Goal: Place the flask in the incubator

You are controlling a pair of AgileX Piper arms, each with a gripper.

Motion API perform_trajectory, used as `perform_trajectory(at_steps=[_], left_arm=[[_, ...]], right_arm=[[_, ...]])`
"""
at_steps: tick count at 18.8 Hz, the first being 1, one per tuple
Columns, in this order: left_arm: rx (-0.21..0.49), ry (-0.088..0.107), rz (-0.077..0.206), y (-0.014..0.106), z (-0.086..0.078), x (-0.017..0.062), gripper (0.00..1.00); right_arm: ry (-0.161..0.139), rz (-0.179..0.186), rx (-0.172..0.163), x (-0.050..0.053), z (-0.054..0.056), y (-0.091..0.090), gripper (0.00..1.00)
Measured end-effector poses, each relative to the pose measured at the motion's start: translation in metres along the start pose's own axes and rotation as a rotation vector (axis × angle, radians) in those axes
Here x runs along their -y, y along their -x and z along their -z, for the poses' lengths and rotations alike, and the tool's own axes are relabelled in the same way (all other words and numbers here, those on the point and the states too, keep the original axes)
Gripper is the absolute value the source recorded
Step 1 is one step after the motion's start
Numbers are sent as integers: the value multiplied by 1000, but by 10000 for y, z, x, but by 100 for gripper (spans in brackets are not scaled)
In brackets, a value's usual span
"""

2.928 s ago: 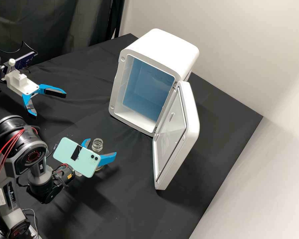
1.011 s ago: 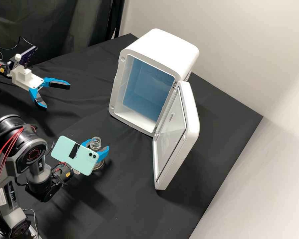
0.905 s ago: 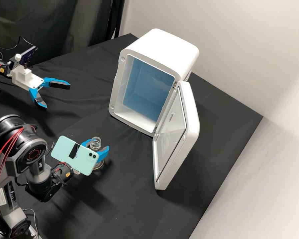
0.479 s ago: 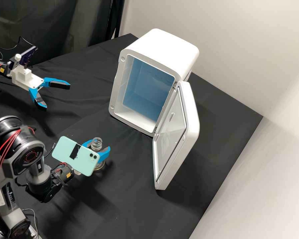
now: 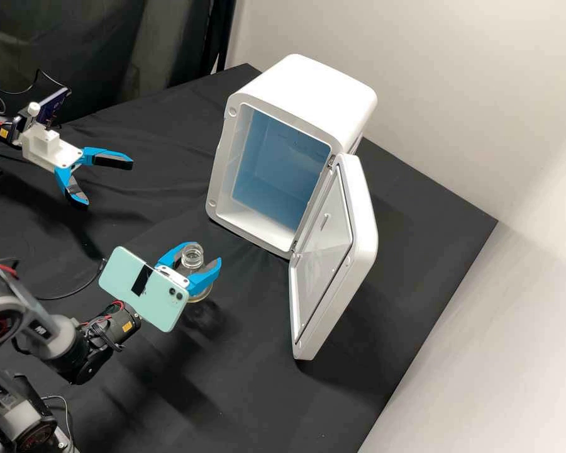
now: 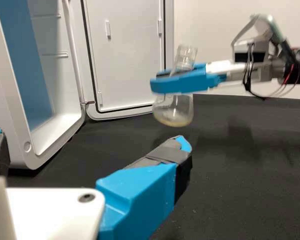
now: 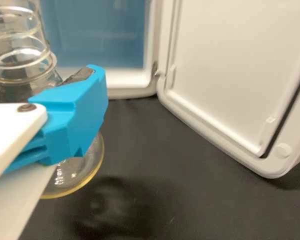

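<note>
**Flask in the right gripper, off the bench, in front of the open incubator**

Flask (image 6: 174,106) count first: I see one, clear glass with a threaded neck, an open mouth and a yellowish film at the bottom. One incubator (image 5: 308,100) too, a white box with a blue inside, and its one door (image 5: 352,239) is swung wide open. I have two arms, one gripper on each, and two blue fingers per gripper.

My right arm comes in low from the near left corner of the high view. The forearm stretches out toward the incubator's mouth, with a mint-green phone (image 5: 146,296) strapped at the wrist. The right gripper (image 5: 194,263) is clamped on the flask, one finger on each side just below the neck, with the round belly hanging underneath.

The left wrist view shows a clear gap between the flask's base and the black bench (image 5: 233,377), so the flask is in the air. It looks about upright, perhaps a touch tilted. It sits in front of the open incubator, near it but outside it, and touches neither the box nor the door.

My left arm is at the far left of the bench, well apart from the flask. Its white wrist points toward the incubator, angled slightly down. The left gripper (image 5: 104,182) has its fingers spread wide above the cloth and holds nothing.
</note>
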Motion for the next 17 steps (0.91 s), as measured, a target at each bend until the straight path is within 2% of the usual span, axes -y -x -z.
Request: perform_trajectory(at_steps=[2,5,6,17], left_arm=[[7,-1,2,-5,-13,3,100],[8,-1,2,-6,-16,3,100],[8,-1,2,-6,-16,3,100],[19,-2,5,-13,-35,7,100]], right_arm=[[-32,-95,-30,-159,57,68,0],[-57,-175,-45,-301,69,140,0],[-61,-182,-47,-316,69,149,0],[-46,-154,-64,-295,78,145,0]])
